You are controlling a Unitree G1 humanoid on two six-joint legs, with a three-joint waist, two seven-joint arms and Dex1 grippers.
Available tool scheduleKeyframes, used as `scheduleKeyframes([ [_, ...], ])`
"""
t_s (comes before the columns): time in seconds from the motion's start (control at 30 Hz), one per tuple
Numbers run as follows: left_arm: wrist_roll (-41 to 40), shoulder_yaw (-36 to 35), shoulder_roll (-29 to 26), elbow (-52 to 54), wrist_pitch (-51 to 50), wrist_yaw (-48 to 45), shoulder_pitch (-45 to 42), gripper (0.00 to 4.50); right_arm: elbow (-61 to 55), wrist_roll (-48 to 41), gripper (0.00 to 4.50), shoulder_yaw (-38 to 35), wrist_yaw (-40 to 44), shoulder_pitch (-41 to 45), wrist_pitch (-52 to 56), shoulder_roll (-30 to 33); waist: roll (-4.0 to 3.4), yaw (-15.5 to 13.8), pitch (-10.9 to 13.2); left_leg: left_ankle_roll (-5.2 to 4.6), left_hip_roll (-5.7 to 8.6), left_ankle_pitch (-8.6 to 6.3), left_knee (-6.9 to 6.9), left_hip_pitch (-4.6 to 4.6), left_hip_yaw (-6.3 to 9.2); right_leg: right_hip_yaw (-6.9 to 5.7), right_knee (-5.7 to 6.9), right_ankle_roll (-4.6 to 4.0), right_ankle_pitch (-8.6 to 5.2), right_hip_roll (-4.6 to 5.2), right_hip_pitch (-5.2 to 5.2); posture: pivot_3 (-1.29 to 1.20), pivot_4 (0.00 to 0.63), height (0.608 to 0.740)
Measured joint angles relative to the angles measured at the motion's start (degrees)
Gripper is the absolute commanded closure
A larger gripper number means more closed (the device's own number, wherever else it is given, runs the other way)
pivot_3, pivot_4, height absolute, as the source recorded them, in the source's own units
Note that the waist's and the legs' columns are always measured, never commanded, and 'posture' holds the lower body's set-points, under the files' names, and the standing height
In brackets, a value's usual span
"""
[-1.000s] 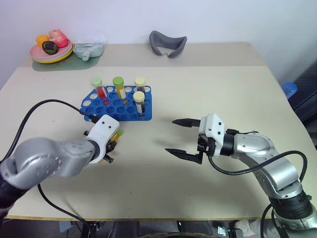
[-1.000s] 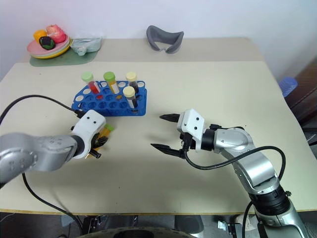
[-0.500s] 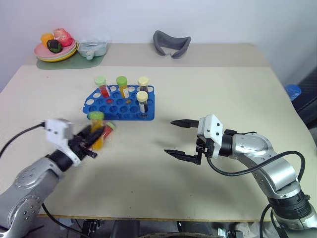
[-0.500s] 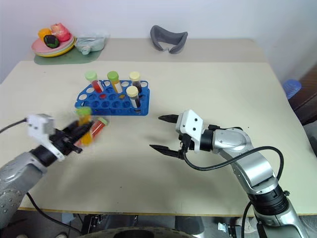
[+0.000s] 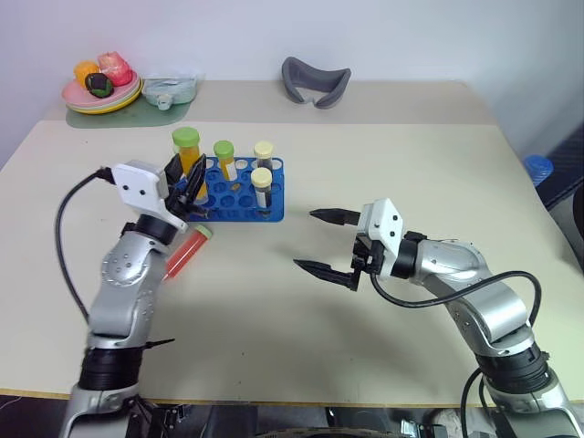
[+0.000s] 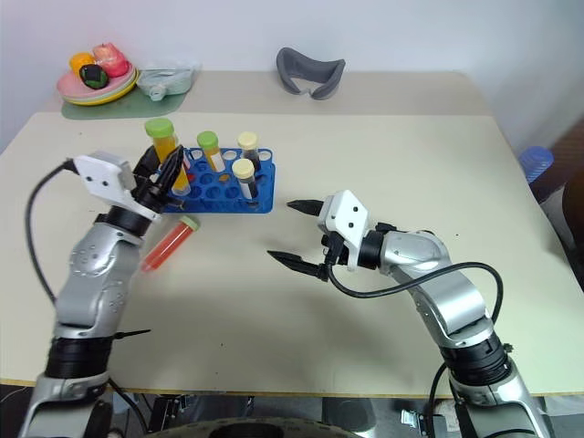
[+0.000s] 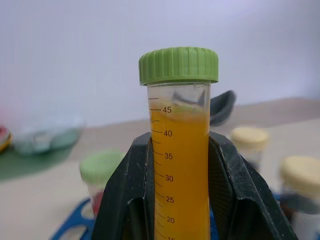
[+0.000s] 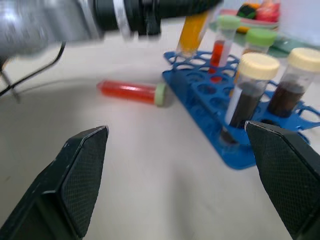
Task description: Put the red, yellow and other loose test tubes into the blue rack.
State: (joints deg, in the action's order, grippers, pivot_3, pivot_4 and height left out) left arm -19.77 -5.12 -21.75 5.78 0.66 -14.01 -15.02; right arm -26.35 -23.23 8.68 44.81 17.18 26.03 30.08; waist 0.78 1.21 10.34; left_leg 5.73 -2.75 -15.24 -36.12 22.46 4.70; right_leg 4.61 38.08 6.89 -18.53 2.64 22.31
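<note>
- Yellow tube (image 5: 189, 155), green cap, clamped upright in left gripper (image 5: 185, 187), raised over the rack's (image 5: 230, 195) left edge.
- Red tube (image 5: 187, 252) lies loose on the table (image 5: 274, 319), just in front of rack's left corner.
- Right gripper (image 5: 327, 243) fingers spread wide, empty, right of rack, bare table between.
- Four tubes stand in rack.

A wide beige table (image 5: 365, 164) fills most of the frame, with a seam running across its far part. Behind it, along the top of the frame, stands a plain pale wall (image 5: 411, 36). At the right edge a dark floor (image 5: 568, 196) shows beside the table.
</note>
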Motion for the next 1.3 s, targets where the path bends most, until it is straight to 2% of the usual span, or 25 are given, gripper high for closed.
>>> scheduleKeyframes([
  [0.27,4.01,0.32,4.88,-10.27,8.83,-4.29,-3.59,3.7,-2.41,-0.01,0.0,0.3,-3.69,-3.71,1.56,-1.05,0.0,-0.19,0.0,0.0,0.01,0.0,-0.02,0.01,0.01,-0.02,0.01,0.01,0.0,0.02,-0.01,0.0,0.15,0.74],
  [0.6,5.33,0.46,8.97,-17.98,14.09,-8.06,-7.22,3.7,-2.82,-0.09,0.0,0.34,-4.52,-3.84,2.28,-1.38,0.01,-0.16,0.0,0.0,0.01,0.0,-0.03,-0.01,0.04,-0.04,0.03,0.01,0.0,0.0,-0.04,0.0,0.15,0.74],
  [1.07,8.01,0.45,11.28,-20.32,14.62,-6.81,-9.37,3.7,-2.81,-0.04,0.0,0.43,-4.06,-3.6,2.27,-1.43,0.01,-0.22,0.0,0.0,0.01,0.0,-0.04,-0.01,0.05,-0.04,0.03,0.01,0.0,0.0,-0.04,0.0,0.15,0.74],
  [1.13,8.04,0.44,11.27,-20.29,14.63,-6.8,-9.21,2.65,-2.81,-0.04,0.0,0.43,-4.09,-3.6,2.27,-1.43,0.01,-0.22,0.0,0.0,0.01,0.0,-0.04,0.0,0.05,-0.04,0.02,0.01,0.0,0.01,-0.05,0.0,0.15,0.74],
  [1.17,8.06,0.44,11.27,-20.27,14.65,-6.8,-8.97,2.3,-2.81,-0.04,0.0,0.43,-4.1,-3.6,2.27,-1.44,0.01,-0.2,0.0,0.0,0.01,0.0,-0.03,-0.01,0.05,-0.04,0.02,0.01,0.0,0.01,-0.05,0.0,0.15,0.74],
  [1.3,8.16,0.44,11.22,-20.25,14.7,-6.78,-7.46,0.21,-2.81,-0.04,0.0,0.43,-4.14,-3.61,2.27,-1.46,0.01,-0.16,0.0,0.0,0.01,0.0,-0.03,-0.01,0.05,-0.04,0.03,0.01,0.0,0.0,-0.04,0.0,0.15,0.74],
])
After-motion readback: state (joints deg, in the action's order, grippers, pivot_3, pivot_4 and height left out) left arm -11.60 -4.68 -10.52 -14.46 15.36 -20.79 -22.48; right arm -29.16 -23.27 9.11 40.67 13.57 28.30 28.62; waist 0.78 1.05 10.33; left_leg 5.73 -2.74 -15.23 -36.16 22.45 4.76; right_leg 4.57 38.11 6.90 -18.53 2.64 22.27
